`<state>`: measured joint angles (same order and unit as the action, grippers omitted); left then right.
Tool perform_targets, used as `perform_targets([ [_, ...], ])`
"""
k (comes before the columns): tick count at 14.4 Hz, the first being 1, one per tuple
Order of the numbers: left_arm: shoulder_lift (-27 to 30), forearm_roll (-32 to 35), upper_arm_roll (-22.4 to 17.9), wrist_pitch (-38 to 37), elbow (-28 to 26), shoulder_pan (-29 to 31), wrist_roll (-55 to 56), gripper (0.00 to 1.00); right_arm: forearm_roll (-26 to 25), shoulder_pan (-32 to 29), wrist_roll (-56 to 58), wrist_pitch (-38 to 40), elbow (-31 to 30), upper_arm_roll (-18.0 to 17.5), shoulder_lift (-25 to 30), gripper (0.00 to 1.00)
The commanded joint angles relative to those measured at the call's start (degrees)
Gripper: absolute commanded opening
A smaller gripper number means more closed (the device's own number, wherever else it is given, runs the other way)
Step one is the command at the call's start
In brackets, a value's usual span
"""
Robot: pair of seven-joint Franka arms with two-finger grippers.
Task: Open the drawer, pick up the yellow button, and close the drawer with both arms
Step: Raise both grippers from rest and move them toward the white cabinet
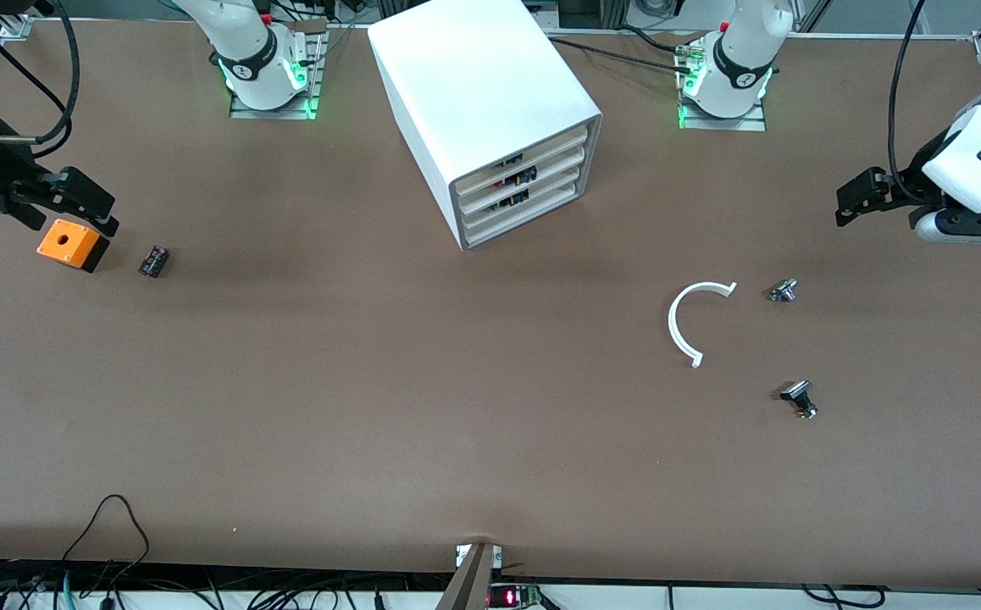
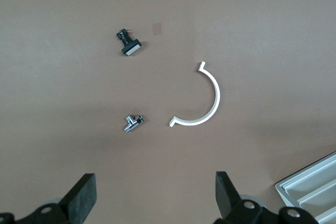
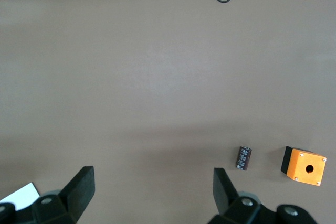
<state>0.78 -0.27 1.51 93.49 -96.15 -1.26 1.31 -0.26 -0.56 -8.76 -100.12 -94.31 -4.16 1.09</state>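
Note:
The white cabinet (image 1: 482, 93) stands between the two arm bases, its four drawers all shut. The topmost drawer (image 1: 554, 141) has a cream front flush with the others. A corner of the cabinet shows in the left wrist view (image 2: 310, 187). The button is hidden. My left gripper (image 1: 846, 206) hangs open and empty over the table at the left arm's end, also shown in the left wrist view (image 2: 156, 198). My right gripper (image 1: 103, 212) hangs open and empty over the right arm's end beside the orange square box (image 1: 71, 243), also shown in the right wrist view (image 3: 155, 195).
A dark small cylinder (image 1: 153, 260) lies beside the orange box (image 3: 304, 166). A white curved strip (image 1: 694, 322), a small metal part (image 1: 783, 291) and a black-capped metal part (image 1: 800, 398) lie toward the left arm's end, nearer the front camera than the cabinet.

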Motion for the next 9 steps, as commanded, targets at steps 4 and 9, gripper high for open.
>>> perform_targets([
  [4, 0.27, -0.61, -0.01, -1.03, 0.44, 0.38, -1.49, 1.00, 0.00, -0.23, -1.09, 2.57, 2.46, -0.41, -0.83, 1.00],
  [9, 0.27, -0.61, 0.43, -2.43, 0.70, 0.29, -1.05, 1.00, 0.44, -0.41, 7.26, 3.62, 1.67, -0.23, -2.32, 1.00],
])
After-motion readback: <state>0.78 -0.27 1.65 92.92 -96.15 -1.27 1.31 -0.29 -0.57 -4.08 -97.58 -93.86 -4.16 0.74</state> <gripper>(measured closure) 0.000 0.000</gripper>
